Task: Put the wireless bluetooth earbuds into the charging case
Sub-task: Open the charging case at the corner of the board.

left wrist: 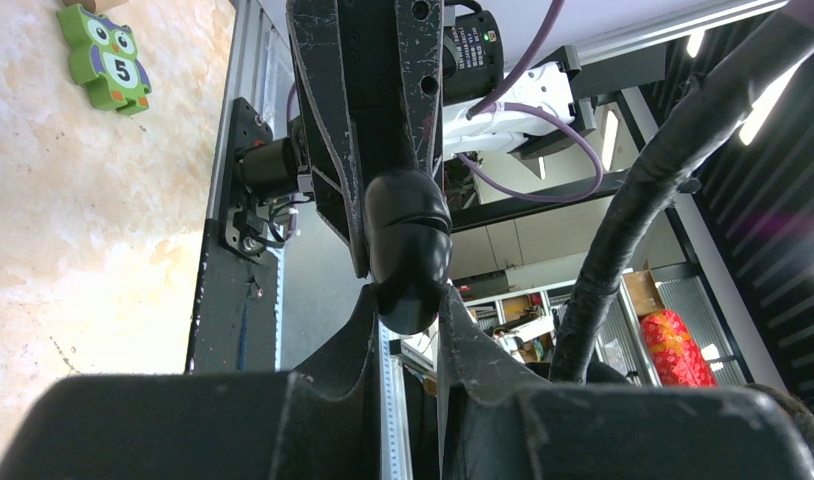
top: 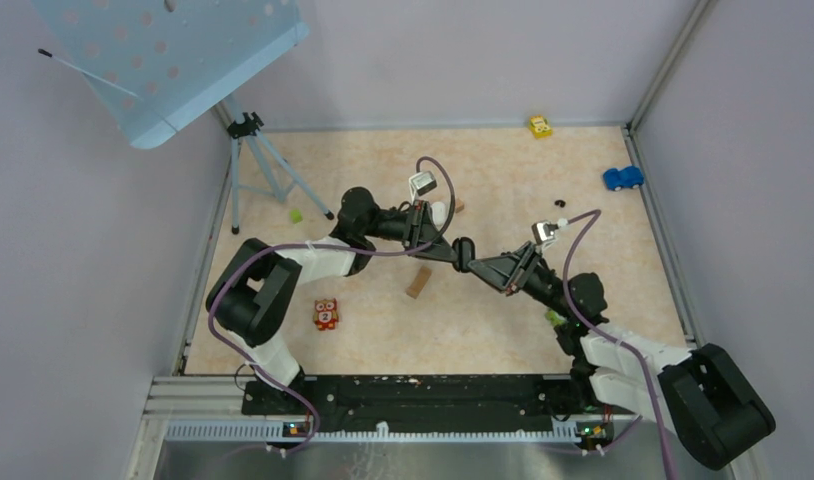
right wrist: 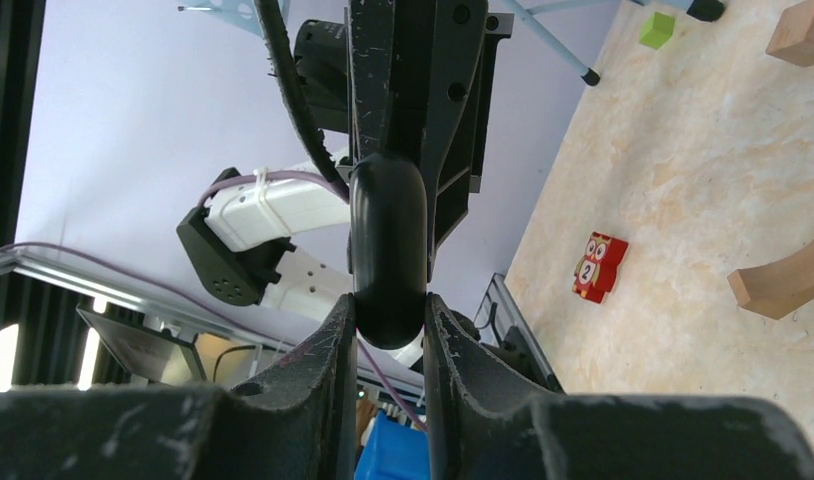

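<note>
Charging case, black and rounded, held in the air over the middle of the worktop. Pinched at one end by the left jaws, at the other by the right jaws, both clenched narrow against its sides. Contents hidden. One tiny black earbud lying well apart at far right, near a blue toy car.

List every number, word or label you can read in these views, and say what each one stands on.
"5": on the green owl-shaped flat piece, left wrist view.
"2": on the red owl-shaped flat piece, top view; it also reads in the right wrist view.
Small white print on the black motor housing: too small to read.
Black rounded charging case: no text visible.
</note>
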You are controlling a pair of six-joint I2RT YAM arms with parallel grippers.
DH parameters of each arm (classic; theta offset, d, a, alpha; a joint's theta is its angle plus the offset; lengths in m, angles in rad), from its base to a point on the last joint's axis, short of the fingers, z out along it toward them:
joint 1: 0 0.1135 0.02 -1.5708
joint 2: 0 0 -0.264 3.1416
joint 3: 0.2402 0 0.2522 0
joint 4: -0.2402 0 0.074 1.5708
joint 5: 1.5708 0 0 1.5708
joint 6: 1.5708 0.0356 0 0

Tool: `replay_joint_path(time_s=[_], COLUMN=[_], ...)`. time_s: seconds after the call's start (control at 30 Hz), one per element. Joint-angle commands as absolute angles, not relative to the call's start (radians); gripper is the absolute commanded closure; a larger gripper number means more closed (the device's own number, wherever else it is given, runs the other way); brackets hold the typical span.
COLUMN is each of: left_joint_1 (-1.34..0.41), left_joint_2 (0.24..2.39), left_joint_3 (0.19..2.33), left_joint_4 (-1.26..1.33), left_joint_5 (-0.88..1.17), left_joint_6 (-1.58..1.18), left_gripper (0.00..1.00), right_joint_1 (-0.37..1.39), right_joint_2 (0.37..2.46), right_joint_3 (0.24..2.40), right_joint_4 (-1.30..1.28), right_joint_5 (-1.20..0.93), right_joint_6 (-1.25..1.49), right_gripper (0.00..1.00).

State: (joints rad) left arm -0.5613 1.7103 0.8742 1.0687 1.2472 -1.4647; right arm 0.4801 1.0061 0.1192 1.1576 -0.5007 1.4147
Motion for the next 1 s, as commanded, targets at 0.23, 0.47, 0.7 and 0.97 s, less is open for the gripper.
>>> replay_joint_path(time_s=[0.23, 0.47, 0.7, 0.97], left_joint_1=[-0.556, -0.556, -0.556, -0.555], left_joint_2=[1.679, 1.680, 1.691, 1.693], left_joint_3=[0.860, 0.864, 0.863, 0.864], left_joint_4=[1.195, 1.192, 1.205, 1.206], left_joint_5=[1.261, 1.263, 1.268, 1.267], left_joint_6=[-1.497, -1.496, -1.513, -1.516], left_gripper=[1.00, 1.00, 1.00, 0.99], right_joint_1=[0.471, 0.471, 0.471, 0.471], right_joint_2=[1.068, 1.069, 1.056, 1.085], right_joint_3=[0.161, 0.177, 0.225, 0.233], right_joint_4=[1.219, 1.220, 1.113, 1.141], right_joint_5=[-0.516, -0.512, -0.524, -0.530], right_joint_6=[1.393, 1.386, 1.327, 1.327], right_gripper=[0.44, 0.40, 0.48, 0.73])
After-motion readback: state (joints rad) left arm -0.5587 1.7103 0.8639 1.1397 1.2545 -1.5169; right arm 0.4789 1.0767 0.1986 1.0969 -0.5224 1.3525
